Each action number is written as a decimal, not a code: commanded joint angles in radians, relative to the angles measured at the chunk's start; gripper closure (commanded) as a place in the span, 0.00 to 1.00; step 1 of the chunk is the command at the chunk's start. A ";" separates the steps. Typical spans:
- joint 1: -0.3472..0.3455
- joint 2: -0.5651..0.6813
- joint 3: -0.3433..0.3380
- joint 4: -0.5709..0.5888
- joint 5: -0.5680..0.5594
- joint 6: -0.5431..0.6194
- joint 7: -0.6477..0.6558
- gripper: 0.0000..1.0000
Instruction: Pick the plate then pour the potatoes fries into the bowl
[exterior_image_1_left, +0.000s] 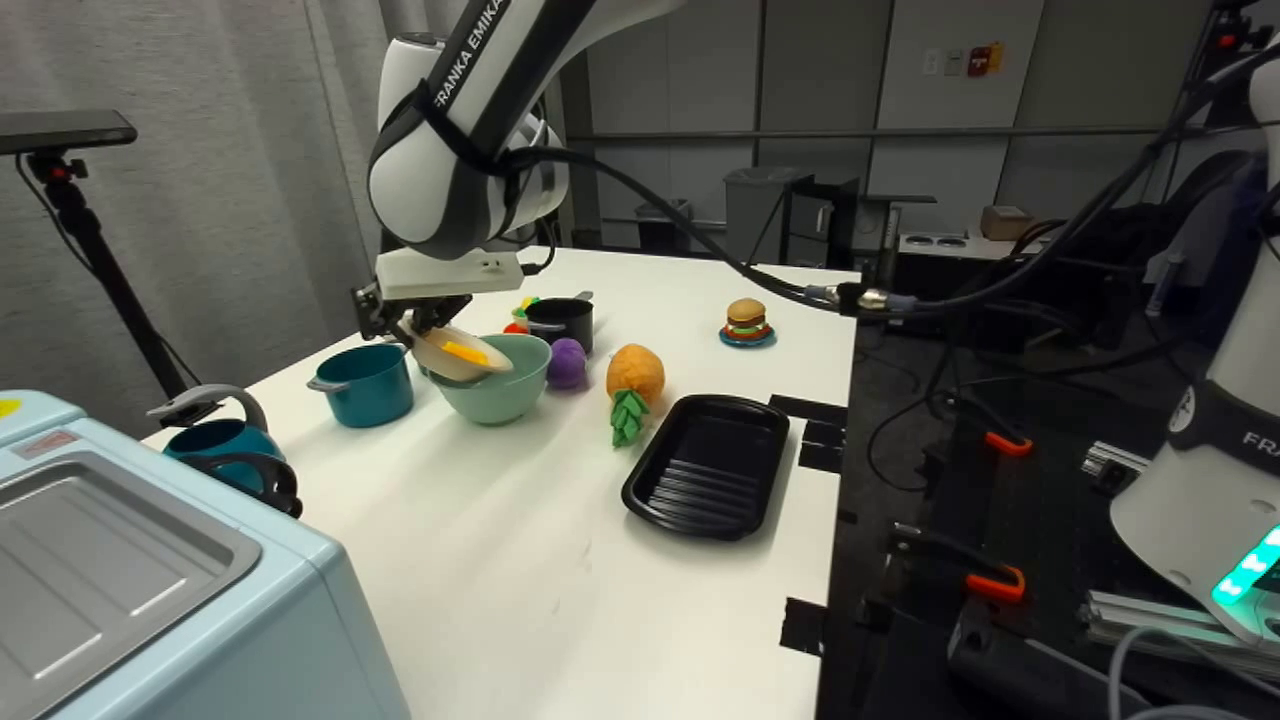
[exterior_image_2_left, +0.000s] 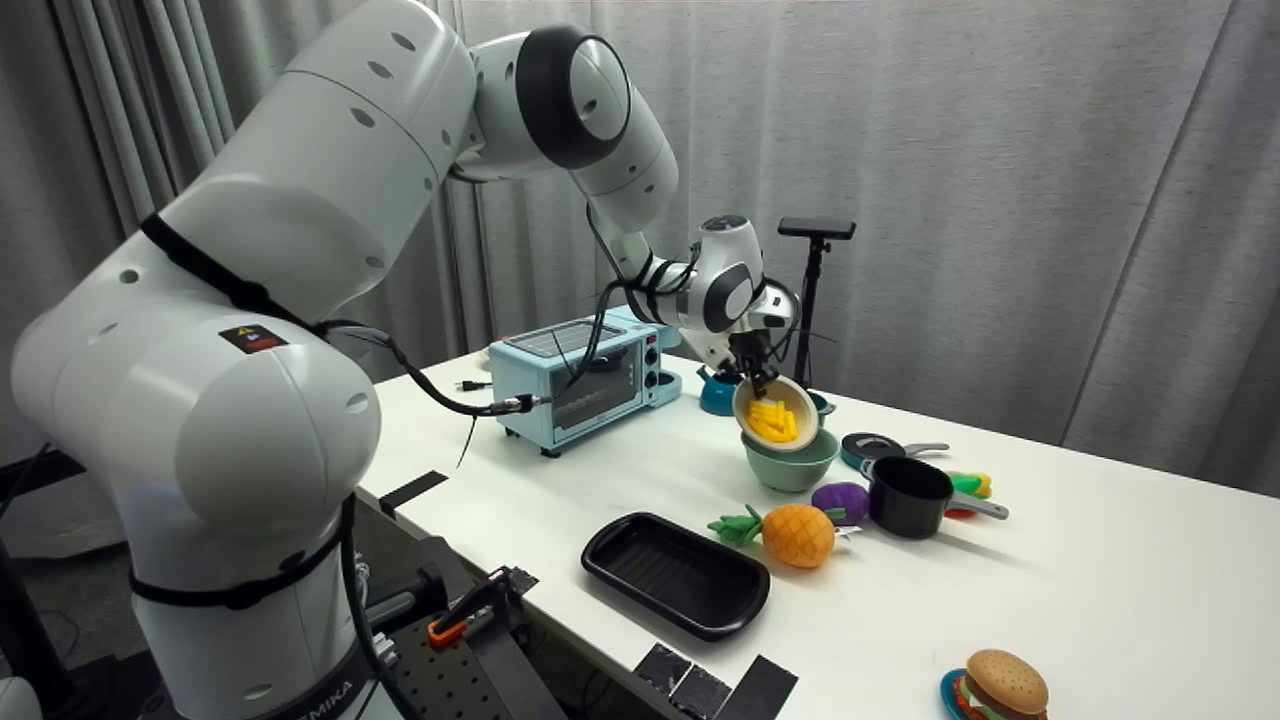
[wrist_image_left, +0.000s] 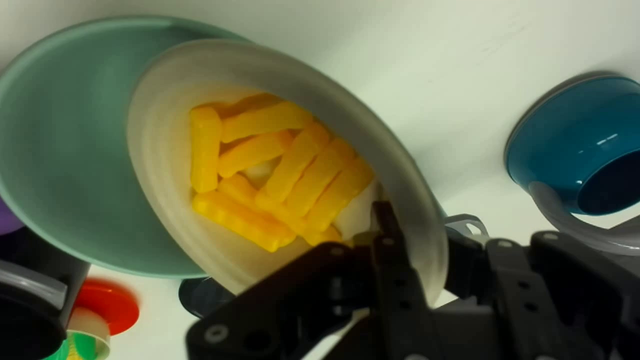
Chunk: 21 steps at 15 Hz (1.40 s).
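The cream plate (exterior_image_1_left: 435, 362) is held tilted over the bowl; it also shows in an exterior view (exterior_image_2_left: 802, 402) and the wrist view (wrist_image_left: 240, 67). The yellow potato fries (wrist_image_left: 280, 170) lie heaped inside the plate; they also show in both exterior views (exterior_image_1_left: 465, 352) (exterior_image_2_left: 772, 422). The mint-green bowl (exterior_image_1_left: 495, 395) stands on the table beneath the plate's lower edge (exterior_image_2_left: 790, 470) (wrist_image_left: 65, 165). My gripper (wrist_image_left: 420, 232) is shut on the plate's rim, one finger inside and one outside; it also shows in both exterior views (exterior_image_1_left: 420, 320) (exterior_image_2_left: 762, 383).
A teal pot (exterior_image_1_left: 370, 390) and a teal kettle-like cup (exterior_image_1_left: 225, 445) stand beside the bowl. A purple toy (exterior_image_1_left: 567, 365), black pot (exterior_image_1_left: 560, 322) and pineapple toy (exterior_image_1_left: 635, 375) are on its other side. A black tray (exterior_image_1_left: 710, 465) and blue toaster oven (exterior_image_2_left: 570, 385) are nearby.
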 joint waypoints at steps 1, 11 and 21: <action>-0.062 0.024 0.049 0.072 0.041 -0.033 -0.007 0.99; -0.193 0.027 0.187 0.134 0.164 -0.048 -0.045 0.99; -0.290 -0.009 0.285 0.116 0.249 -0.077 -0.126 0.99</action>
